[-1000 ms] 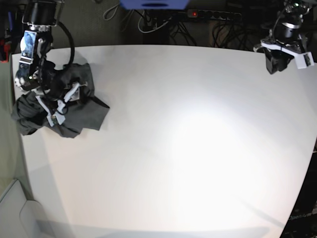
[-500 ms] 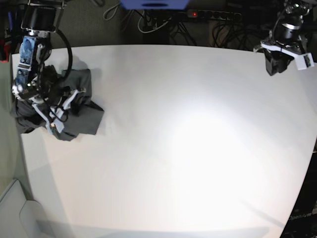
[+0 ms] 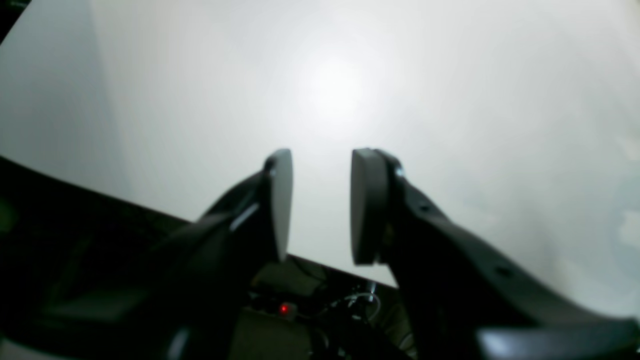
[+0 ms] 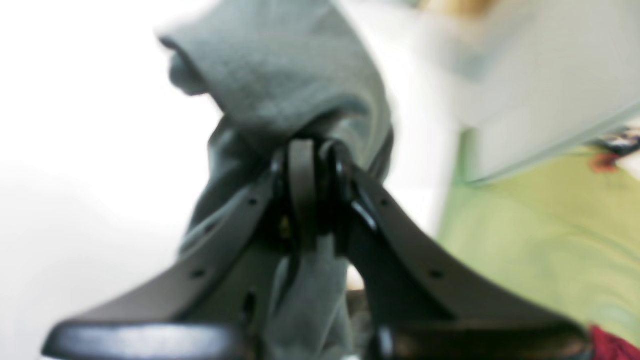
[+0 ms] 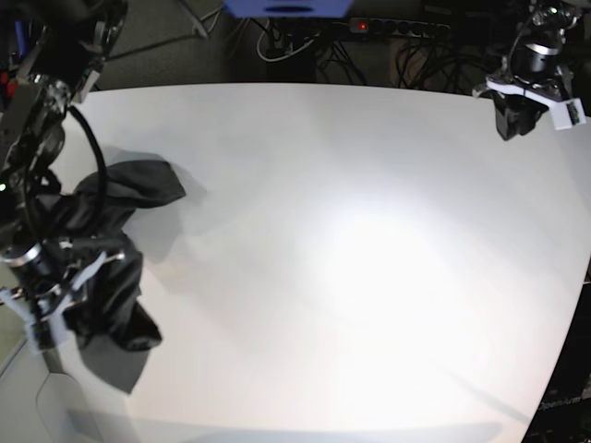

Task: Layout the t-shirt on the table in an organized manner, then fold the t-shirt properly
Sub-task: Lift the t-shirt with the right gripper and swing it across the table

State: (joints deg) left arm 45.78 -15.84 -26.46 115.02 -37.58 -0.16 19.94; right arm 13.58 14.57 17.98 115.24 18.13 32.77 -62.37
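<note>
Shirt (image 5: 111, 286) bunched dark at near left edge of bench (image 5: 351, 277), part lifted in the air, a lobe trailing back down onto the white top. Right pincer (image 4: 315, 165) pressed together on a fold of that cloth, fabric humped over the tips and hanging down between the arms. Far across, at the back right corner, left pincer (image 3: 320, 205) spread a little, nothing between the pads (image 3: 282, 200), hovering above bare bench.
</note>
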